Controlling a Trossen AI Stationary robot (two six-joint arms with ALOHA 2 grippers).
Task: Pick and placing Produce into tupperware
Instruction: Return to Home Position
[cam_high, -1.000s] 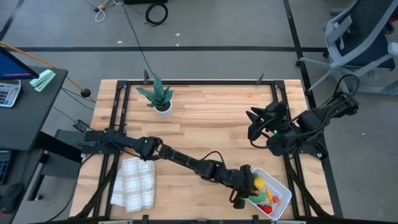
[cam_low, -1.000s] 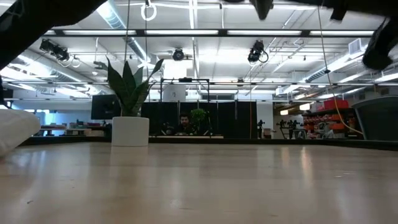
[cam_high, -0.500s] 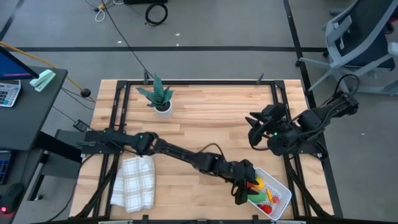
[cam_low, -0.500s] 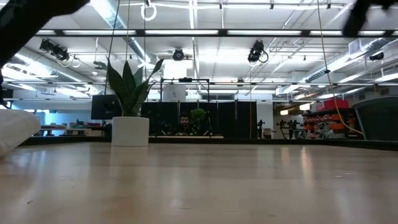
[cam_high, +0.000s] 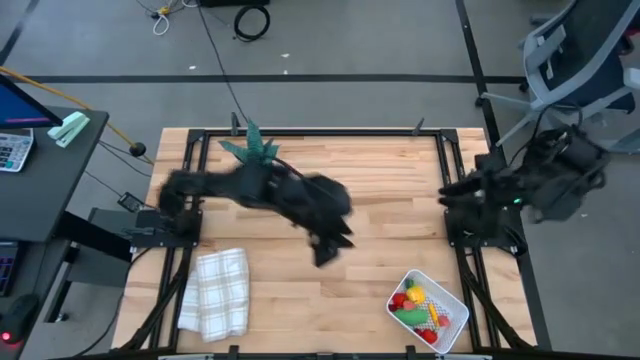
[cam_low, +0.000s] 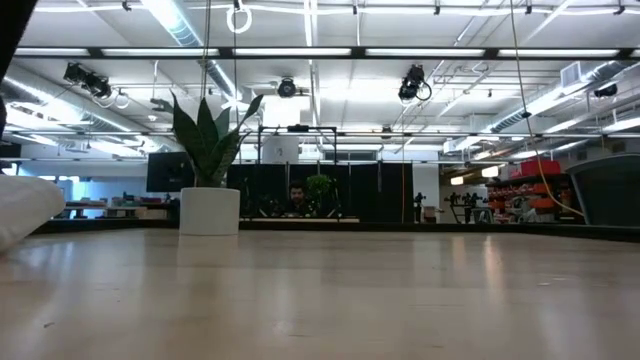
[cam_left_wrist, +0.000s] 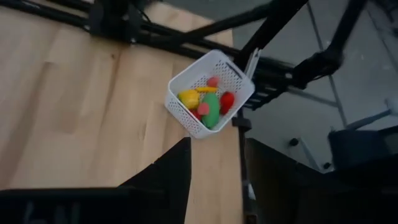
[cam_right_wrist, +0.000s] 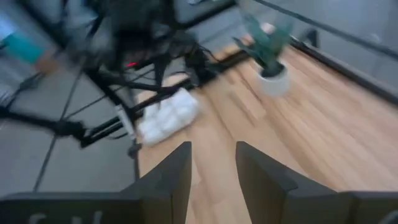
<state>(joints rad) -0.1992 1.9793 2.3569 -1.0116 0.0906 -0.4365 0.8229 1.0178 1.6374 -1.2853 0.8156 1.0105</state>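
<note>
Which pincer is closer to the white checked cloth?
The left. The left pincer hangs over the middle of the table, a little right of the checked cloth; the right pincer is at the right edge, much farther off.

The left arm (cam_high: 250, 190) stretches as a blurred dark band from the upper left of the high view down to the middle of the frame. There the left gripper (cam_high: 328, 248) points toward the lower right. In its wrist view its fingers (cam_left_wrist: 168, 177) stand parted. The right arm (cam_high: 545, 180) sits folded at the right edge, with the right gripper (cam_high: 455, 195) pointing left at mid-height, its fingers (cam_right_wrist: 171, 177) a narrow gap apart.
</note>
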